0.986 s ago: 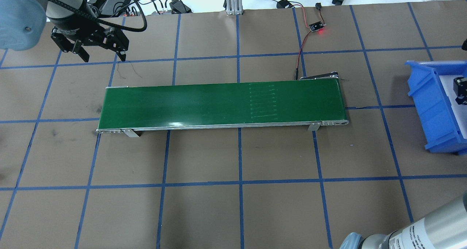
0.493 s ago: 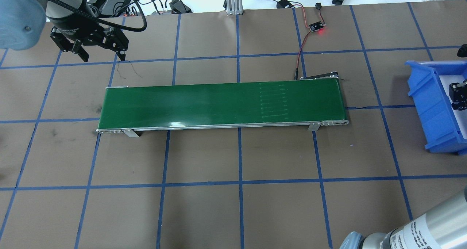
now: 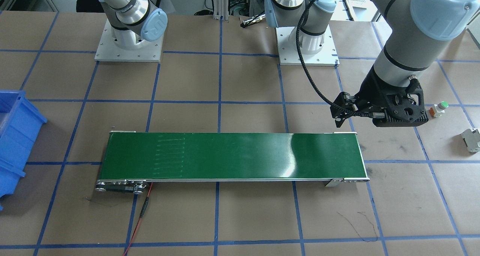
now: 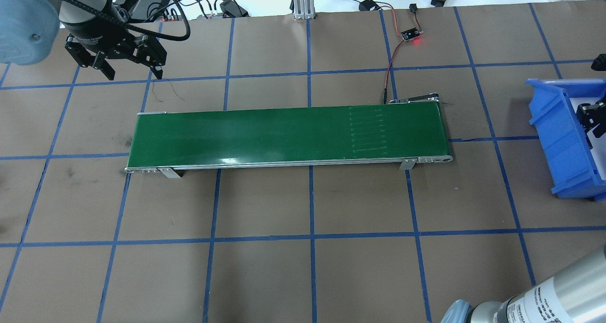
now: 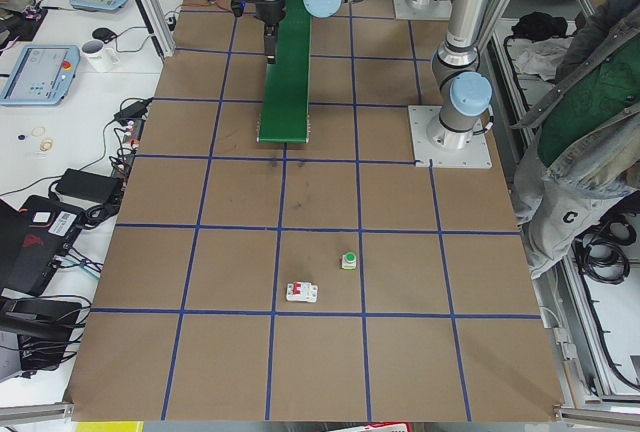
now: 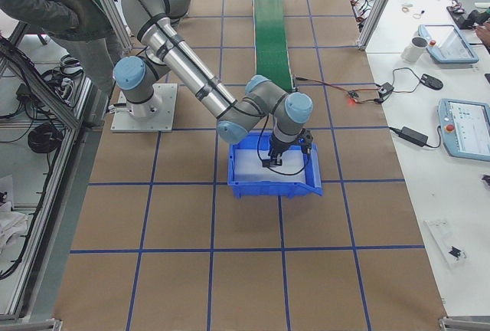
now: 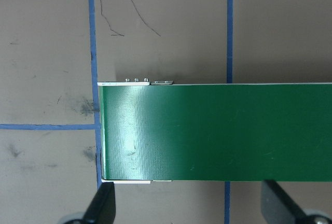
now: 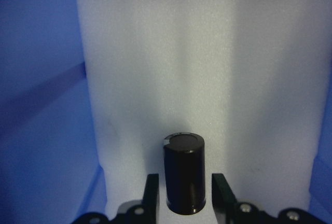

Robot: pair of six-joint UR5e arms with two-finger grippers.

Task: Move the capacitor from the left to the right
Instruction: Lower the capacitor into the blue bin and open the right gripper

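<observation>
The capacitor (image 8: 184,169), a dark glossy stubby cylinder, lies on its side on the white foam (image 8: 207,68) inside the blue bin (image 4: 558,133). My right gripper (image 8: 184,180) is low in the bin with one finger on each side of the capacitor and a thin gap at each side, so it is open. It shows at the overhead view's right edge (image 4: 589,118) and in the exterior right view (image 6: 285,164). My left gripper (image 4: 134,72) is open and empty, hovering just off the left end of the green conveyor belt (image 4: 284,133), whose end fills the left wrist view (image 7: 218,130).
A white button part with a green cap (image 3: 439,109) and a light grey block (image 3: 471,139) lie on the table beyond the left arm. A small sensor board with a red light (image 4: 411,35) and its wires sit behind the belt's right end.
The pale stripe marks on the belt have shifted to the right. My right gripper has moved slightly left within the bin. My left gripper has barely moved.
</observation>
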